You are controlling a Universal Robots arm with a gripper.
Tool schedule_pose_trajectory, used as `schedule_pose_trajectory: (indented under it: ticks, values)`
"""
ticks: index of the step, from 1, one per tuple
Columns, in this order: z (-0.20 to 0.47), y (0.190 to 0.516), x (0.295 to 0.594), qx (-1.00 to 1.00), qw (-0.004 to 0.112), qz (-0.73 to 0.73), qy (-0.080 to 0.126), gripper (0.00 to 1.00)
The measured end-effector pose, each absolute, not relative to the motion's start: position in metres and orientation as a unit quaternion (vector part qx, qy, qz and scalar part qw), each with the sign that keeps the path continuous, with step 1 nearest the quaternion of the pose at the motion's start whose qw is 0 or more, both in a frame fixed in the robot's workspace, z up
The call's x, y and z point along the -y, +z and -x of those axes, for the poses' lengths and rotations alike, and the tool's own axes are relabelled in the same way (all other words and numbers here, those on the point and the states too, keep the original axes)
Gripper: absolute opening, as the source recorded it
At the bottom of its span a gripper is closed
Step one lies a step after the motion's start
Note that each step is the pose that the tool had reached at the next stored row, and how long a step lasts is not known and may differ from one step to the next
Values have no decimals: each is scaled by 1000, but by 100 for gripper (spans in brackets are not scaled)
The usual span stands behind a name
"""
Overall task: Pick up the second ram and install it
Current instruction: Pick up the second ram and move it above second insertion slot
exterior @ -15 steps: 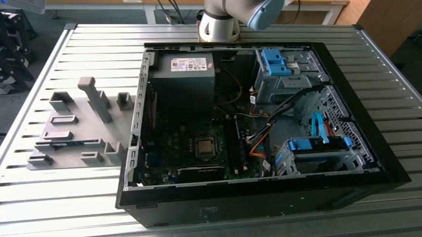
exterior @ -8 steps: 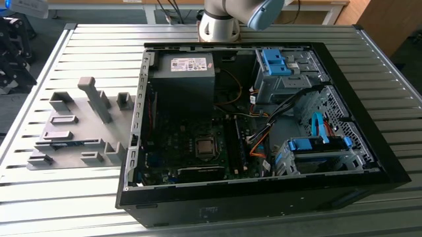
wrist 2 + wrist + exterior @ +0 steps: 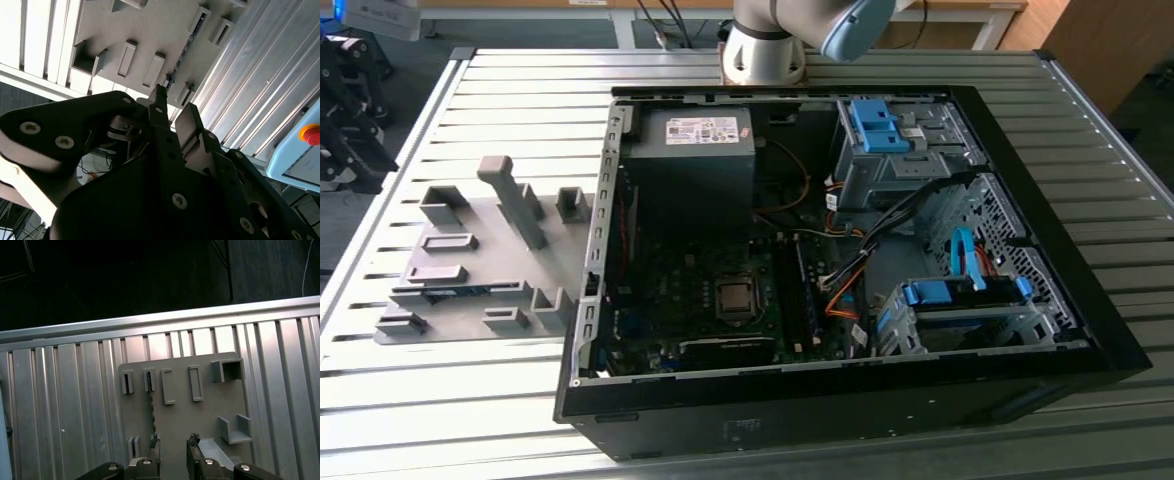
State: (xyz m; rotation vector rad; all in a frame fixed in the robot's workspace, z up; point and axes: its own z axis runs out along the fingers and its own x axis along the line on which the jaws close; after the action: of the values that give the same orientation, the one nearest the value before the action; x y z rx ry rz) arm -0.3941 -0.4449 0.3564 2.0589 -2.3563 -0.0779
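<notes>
1. Second ram [image 3: 152,412], a long, thin, blue circuit-board stick, stands on edge in a pale grey moulded fixture plate [image 3: 210,405]. Small raised brackets sit at each end.
2. Black two-fingered gripper [image 3: 173,444]: fingers apart, holding nothing, hovering above the plate and clear of the stick.
3. The stick's long axis runs straight away from the fingertips [image 3: 192,441]. It lines up closer to one finger than to the gap between them.
4. Surroundings: neighbouring raised brackets crowd the stick, a ribbed aluminium table [image 3: 60,405] lies beneath, and an open black computer case [image 3: 854,420] stands beside the plate.

robotics lab — slatted aluminium table [image 3: 761,70]
</notes>
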Motion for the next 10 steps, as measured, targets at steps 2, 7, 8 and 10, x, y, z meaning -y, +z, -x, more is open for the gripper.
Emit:
schedule_pose_trajectory:
  ticks: [2, 7, 8, 10]
  values:
    - [394, 356, 445, 753, 6, -658, -25, 35]
    - [394, 356, 445, 753, 6, -658, -25, 35]
    - [394, 356, 445, 753, 6, -658, -25, 35]
    - [394, 356, 445, 753, 6, -658, -25, 35]
